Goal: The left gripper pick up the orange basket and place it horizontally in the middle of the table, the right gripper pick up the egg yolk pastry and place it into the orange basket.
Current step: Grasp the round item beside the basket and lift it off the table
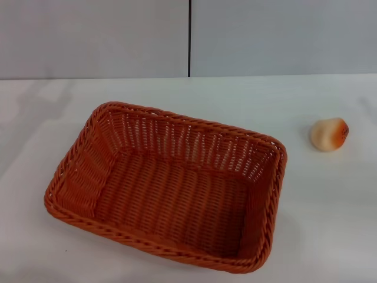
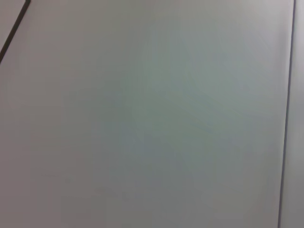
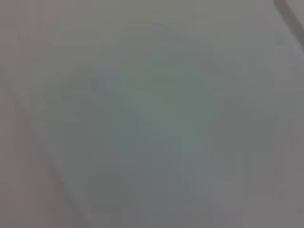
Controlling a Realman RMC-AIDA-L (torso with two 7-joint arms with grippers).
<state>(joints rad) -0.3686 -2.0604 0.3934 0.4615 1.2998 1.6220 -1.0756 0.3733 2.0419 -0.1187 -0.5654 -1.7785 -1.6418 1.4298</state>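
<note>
Orange basket [image 1: 168,188] empty, skewed on desk [image 1: 330,224], likely awaiting straightening. Egg yolk pastry [image 1: 329,134] well apart, rightward. Neither gripper in view; both partly open.

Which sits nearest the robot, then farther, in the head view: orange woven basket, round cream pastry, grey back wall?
No hand shows; ranked from the robot itself.
1. Orange woven basket, front, centre-left.
2. Round cream pastry, right.
3. Grey back wall, at the back.

No writing, label, brand or number could be read on anything; the dark marks on the pastry [image 1: 330,134] seemed mere browning.
</note>
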